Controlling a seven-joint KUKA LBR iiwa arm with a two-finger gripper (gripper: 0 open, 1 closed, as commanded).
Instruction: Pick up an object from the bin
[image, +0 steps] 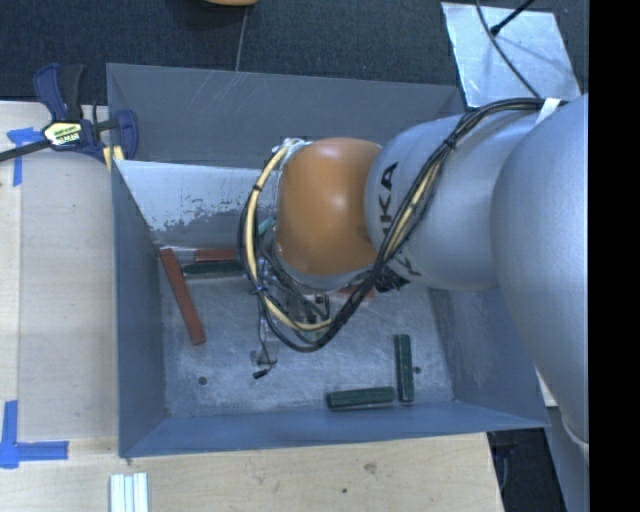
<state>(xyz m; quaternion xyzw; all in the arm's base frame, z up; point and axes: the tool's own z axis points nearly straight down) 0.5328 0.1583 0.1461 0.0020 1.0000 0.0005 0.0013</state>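
Observation:
My gripper (297, 300) sits low over the middle of the bin, mostly hidden under the wrist's orange dome and its cables. A reddish-brown bar (183, 296) lies on the floor to its left, slanting from the back wall toward the front. A dark green bar (212, 266) lies just right of the reddish-brown bar's far end, and the wrist covers its right end. Two more dark green bars lie to the front right: one (403, 368) points front to back, the other (360, 399) lies along the front wall. None of them is seen between the jaws.
The arm reaches in from the right and covers the bin's right and back middle. Sloped bin walls close in on all sides. A thin dark cable end hangs below the wrist near the floor's centre.

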